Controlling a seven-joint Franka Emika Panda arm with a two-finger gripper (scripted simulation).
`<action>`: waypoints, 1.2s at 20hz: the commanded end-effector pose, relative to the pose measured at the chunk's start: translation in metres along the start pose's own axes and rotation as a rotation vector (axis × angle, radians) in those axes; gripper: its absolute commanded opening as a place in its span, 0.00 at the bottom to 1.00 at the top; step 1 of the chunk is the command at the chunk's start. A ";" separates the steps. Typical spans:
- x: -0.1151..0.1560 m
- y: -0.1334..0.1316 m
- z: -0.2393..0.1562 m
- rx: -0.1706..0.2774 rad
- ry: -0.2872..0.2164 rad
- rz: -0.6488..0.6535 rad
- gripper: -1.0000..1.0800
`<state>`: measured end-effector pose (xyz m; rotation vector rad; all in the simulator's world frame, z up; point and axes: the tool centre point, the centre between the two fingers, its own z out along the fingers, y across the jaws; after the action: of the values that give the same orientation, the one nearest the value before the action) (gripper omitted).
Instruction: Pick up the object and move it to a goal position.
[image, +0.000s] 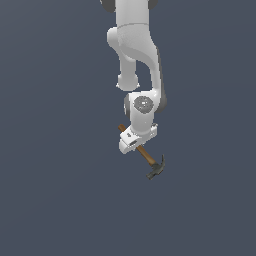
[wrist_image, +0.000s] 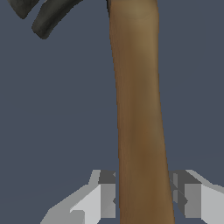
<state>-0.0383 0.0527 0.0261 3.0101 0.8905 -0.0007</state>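
- Hammer (image: 148, 156) held under the arm's white gripper (image: 131, 142), near the middle of the exterior view, nothing but flat grey-blue surface (image: 50, 200) around it.
- Handle (image: 145, 154) brown wood, slim, runs diagonally: one end pokes out on the exterior view's left of the gripper, the rest slopes down toward the exterior view's right.
- Head (image: 157, 170) dark grey metal, at the lower end of the handle, well clear of the gripper body; curved claw visible.
- Exterior view hides the fingers behind the gripper body, so the grip itself is not readable there; also cannot tell from it whether the head touches the surface or hangs above it.
- Wrist view gives the grip: hammer (wrist_image: 138, 109) handle fills the middle of the frame, one grey finger pad (wrist_image: 107, 194) pressed to one side, the other pad (wrist_image: 186, 197) at the opposite side. Jaws clamped on the handle, gripper (wrist_image: 144, 197) centred on it.
- Wrist view also shows the dark claw prongs (wrist_image: 50, 17) at the far end of the handle, only partly in frame; striking face not in view.
- Arm (image: 135, 45) white, comes down from the top edge of the exterior view; wrist joint sits just above the gripper.
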 end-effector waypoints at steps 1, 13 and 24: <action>0.000 -0.006 -0.009 -0.002 0.003 -0.001 0.00; -0.010 -0.063 -0.082 -0.002 0.001 -0.004 0.00; -0.019 -0.132 -0.172 -0.001 0.000 -0.007 0.00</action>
<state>-0.1210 0.1463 0.1848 3.0063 0.9005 -0.0041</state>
